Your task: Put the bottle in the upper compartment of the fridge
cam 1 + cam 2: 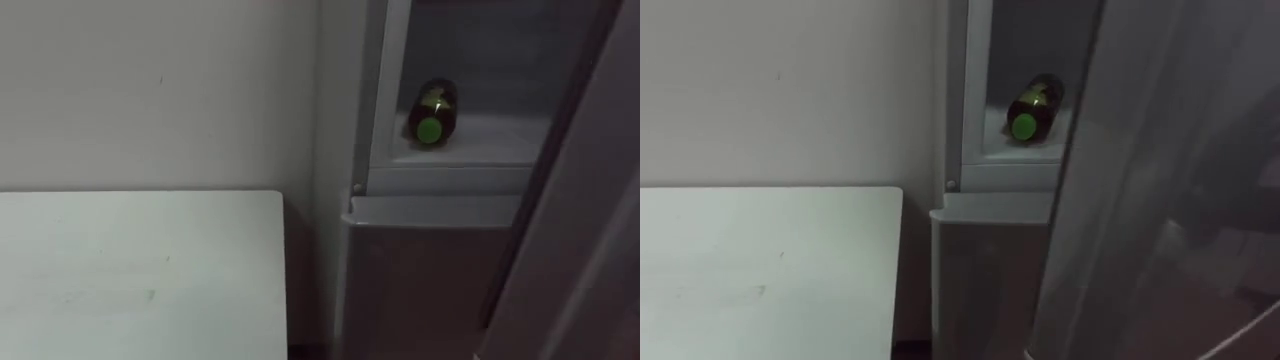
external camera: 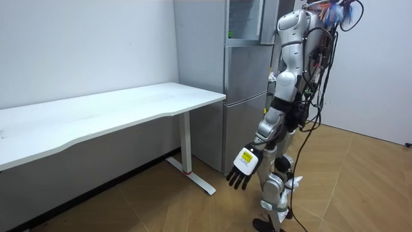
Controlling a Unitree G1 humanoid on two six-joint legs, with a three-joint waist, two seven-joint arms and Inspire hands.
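The robot's left hand (image 2: pixel 242 169) hung low beside its leg, fingers loosely straight and holding nothing, probably because its work was done. The robot stood close before the fridge (image 2: pixel 244 96), to the right of the table (image 1: pixel 140 270). The bottle (image 1: pixel 435 110) lay on its side on the pale, smooth shelf (image 1: pixel 500 135) of the upper compartment, its round green cap (image 1: pixel 429 130) facing the robot and its dark, glossy body pointing inward. Lying flat, it looked free to roll. The grey door (image 1: pixel 580 220) stood partly across the opening on the right, which suggests closing was what remained. The table's top was flat, matte white and square-cornered.
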